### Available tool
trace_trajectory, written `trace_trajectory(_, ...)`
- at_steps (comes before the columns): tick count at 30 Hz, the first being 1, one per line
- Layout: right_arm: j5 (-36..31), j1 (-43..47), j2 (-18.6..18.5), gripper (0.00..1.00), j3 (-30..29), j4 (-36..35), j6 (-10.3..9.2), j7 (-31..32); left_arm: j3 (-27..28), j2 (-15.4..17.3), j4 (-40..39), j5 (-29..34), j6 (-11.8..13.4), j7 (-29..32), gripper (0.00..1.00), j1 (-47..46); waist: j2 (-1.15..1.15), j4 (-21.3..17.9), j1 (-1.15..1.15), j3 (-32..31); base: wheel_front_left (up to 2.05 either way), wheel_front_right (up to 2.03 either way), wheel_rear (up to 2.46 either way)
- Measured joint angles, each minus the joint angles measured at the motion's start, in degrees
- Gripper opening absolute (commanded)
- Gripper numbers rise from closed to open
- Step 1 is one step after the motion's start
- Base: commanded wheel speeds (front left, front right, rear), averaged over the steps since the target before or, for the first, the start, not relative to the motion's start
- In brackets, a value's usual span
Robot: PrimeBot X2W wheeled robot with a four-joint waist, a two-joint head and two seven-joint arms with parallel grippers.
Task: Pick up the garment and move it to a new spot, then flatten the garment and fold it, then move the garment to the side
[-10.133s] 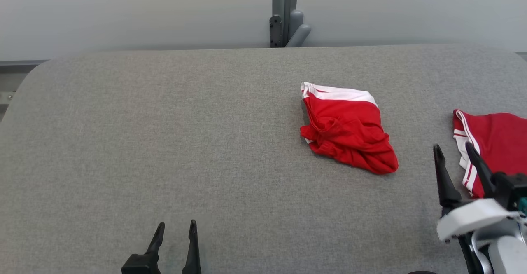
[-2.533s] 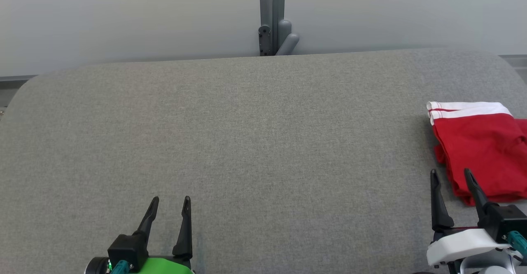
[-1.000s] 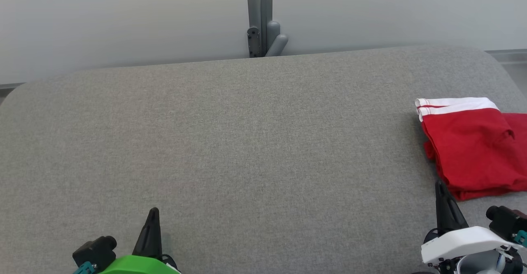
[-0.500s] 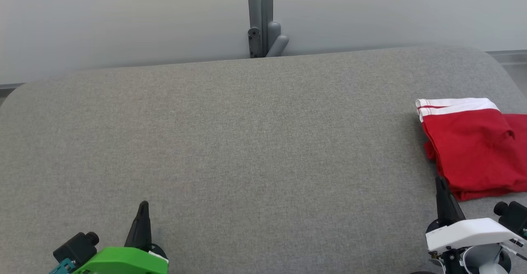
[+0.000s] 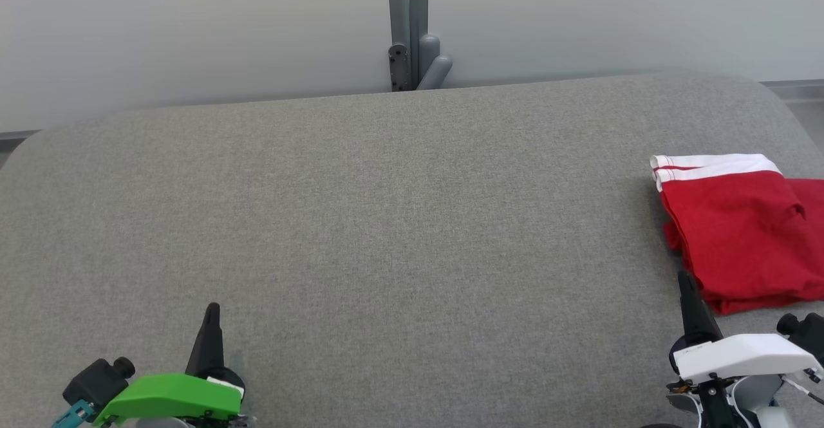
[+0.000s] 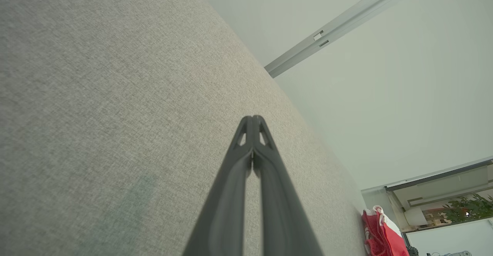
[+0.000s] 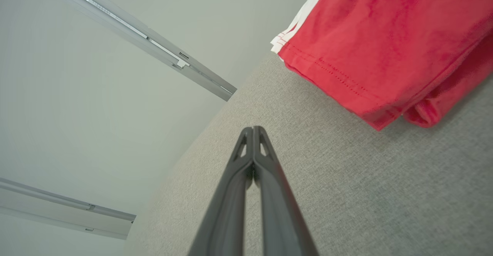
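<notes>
The garment [image 5: 740,235] is red with a white striped band, folded and lying at the table's right side; the right wrist view has it [image 7: 385,44] close up at the upper right, and the left wrist view catches it [image 6: 381,233] far off at the lower right. My right gripper [image 5: 686,286] is shut and empty, its tip just short of the garment's near-left corner; its fingertips [image 7: 252,129] meet above bare fabric. My left gripper [image 5: 211,312] is shut and empty at the lower left, fingertips [image 6: 252,118] pressed together over the table.
The grey fabric table [image 5: 386,222] spans the view, with rounded far corners. A grey post with a bracket [image 5: 412,29] stands behind its far edge against a pale wall. A second red piece [image 5: 812,190] peeks out behind the garment at the right border.
Both arms have shifted slightly away from the near edge over the last second, the left one sliding left. The garment lies where it did. Both grippers stay shut.
</notes>
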Motion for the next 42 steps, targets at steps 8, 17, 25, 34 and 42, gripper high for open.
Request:
trace_trajectory(8,5.7,-0.7,0.0,0.0,-0.1,0.2,-0.02,1.3,0.8,0.0,-0.2,-4.8,-0.2,1.5,0.0,-0.5,0.0,0.1,0.0,-0.1,0.0,0.0,0.0)
trace_trajectory(17,11.7,-1.3,-0.1,0.0,-0.1,0.5,-0.04,2.7,2.0,0.1,-0.4,-10.3,-0.5,2.9,0.0,-1.5,0.0,0.1,0.0,-0.1,0.0,0.0,0.0)
trace_trajectory(25,16.5,-2.0,-0.1,0.0,-0.1,0.7,-0.04,3.8,2.9,0.1,-0.6,-14.4,-0.6,4.0,0.0,-2.0,0.0,0.2,0.0,-0.2,0.0,0.0,0.0)
trace_trajectory(34,21.1,-2.4,-0.2,0.0,-0.2,0.8,-0.04,4.8,3.8,0.1,-0.8,-18.3,-1.0,5.2,0.0,-2.7,0.0,0.2,0.0,-0.3,0.0,0.0,0.0)
trace_trajectory(42,25.4,-3.0,-0.2,0.0,-0.2,1.0,-0.04,5.8,4.6,0.1,-0.9,-22.0,-1.1,6.3,0.0,-3.3,0.0,0.3,0.0,-0.3,0.0,0.0,0.0)
